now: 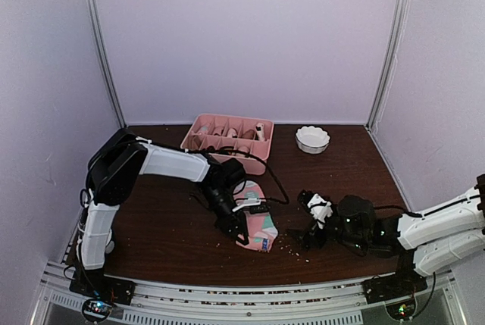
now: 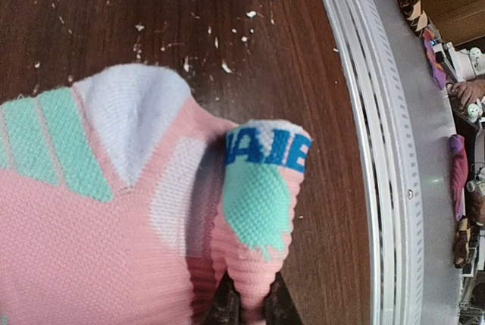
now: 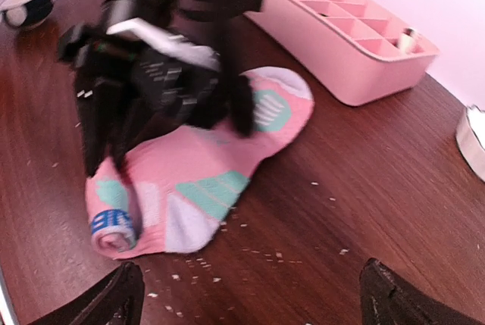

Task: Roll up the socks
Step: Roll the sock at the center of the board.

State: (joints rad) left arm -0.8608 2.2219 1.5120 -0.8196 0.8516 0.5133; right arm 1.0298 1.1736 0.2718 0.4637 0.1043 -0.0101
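Observation:
The pink sock with teal and white patches lies flat on the dark wooden table in front of the arms. Its near end is rolled into a short tube with a blue band, also seen in the right wrist view. My left gripper is shut, pinching the pink fabric of that rolled end; from above it sits over the sock. My right gripper is wide open and empty, low over the table to the right of the sock. The cream sock does not show clearly in any view.
A pink divided tray stands at the back, and a white scalloped bowl is to its right. Pale crumbs lie scattered near the sock. A metal rail runs along the near edge. A small white-and-dark thing sits far left.

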